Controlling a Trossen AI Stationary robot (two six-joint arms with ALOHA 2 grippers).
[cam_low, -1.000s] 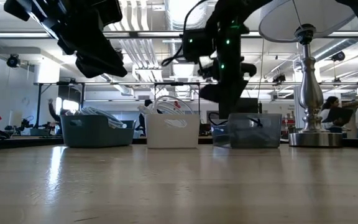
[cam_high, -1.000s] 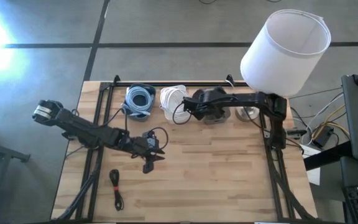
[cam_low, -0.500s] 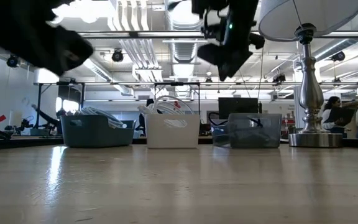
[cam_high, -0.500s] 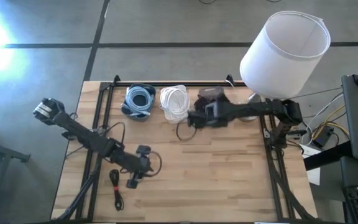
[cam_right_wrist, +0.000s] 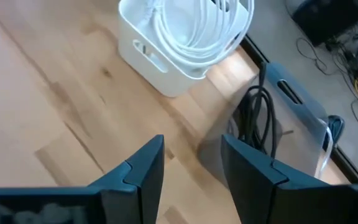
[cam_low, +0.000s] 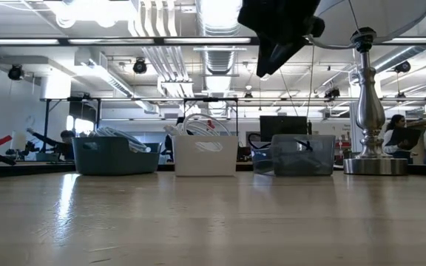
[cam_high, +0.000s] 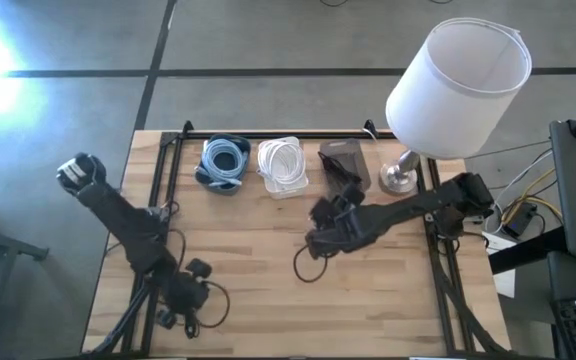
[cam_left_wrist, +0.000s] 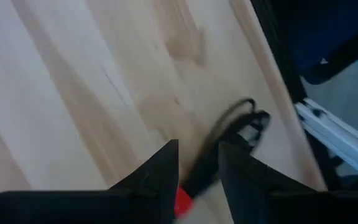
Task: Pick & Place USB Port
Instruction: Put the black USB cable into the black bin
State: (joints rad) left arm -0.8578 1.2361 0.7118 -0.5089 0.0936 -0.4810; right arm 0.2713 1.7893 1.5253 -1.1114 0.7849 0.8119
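Left gripper (cam_left_wrist: pixel 197 180), fingers parted, hovers over a black cable (cam_left_wrist: pixel 229 140) near the table (cam_high: pixel 368 300) edge; apparently ungrasped. Right gripper (cam_right_wrist: pixel 191 165), released, moves near the white bin (cam_right_wrist: pixel 185 43).

Open-plan lab: exposed ceiling ducts (cam_low: pixel 220 59), workbenches beyond.

Far edge: blue bin (cam_high: pixel 225 162), white bin (cam_high: pixel 283 166), dark bin (cam_high: pixel 344 163), lamp (cam_high: pixel 456 85) in a row. Mid-table: right arm (cam_high: pixel 388 213). Near-left corner: left arm (cam_high: pixel 133 235) (over black cable (cam_left_wrist: pixel 229 143)). Open boards (cam_high: pixel 368 310) near-right.
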